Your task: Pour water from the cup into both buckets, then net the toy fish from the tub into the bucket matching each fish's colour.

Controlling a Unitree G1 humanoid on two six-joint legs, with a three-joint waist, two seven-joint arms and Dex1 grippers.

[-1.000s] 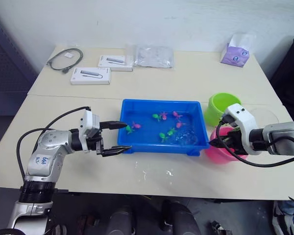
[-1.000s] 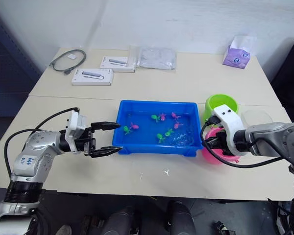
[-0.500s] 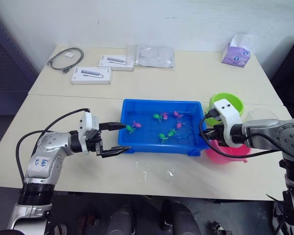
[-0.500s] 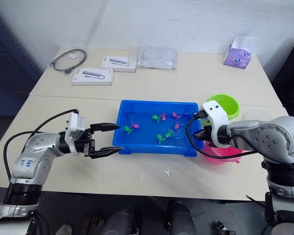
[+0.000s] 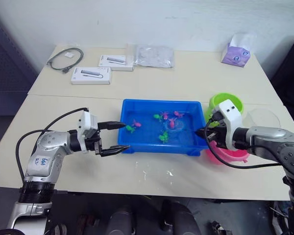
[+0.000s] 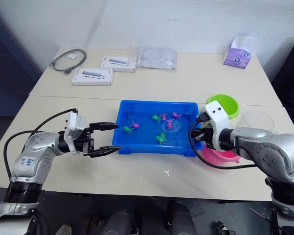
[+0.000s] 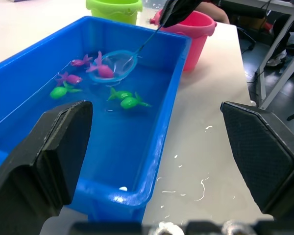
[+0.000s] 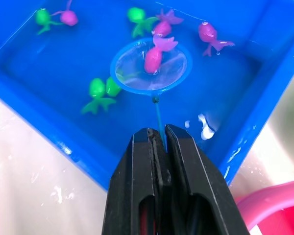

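Net (image 8: 151,67): moved left and back within the tub (image 5: 162,128) at frame centre; hoop now set under a pink fish (image 8: 153,59). Netting judged underway. Blue-rimmed hoop, thin stick. Right gripper (image 8: 157,142) clamped on the stick; left gripper (image 5: 118,137) spread, empty.

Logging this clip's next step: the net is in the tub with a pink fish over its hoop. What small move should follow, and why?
Probably lift the net straight up, level. A pink fish lies inside the hoop, down in the tub, and the right gripper is shut on the handle. Raising it level should keep the fish in before carrying it to the pink bucket beside the tub.
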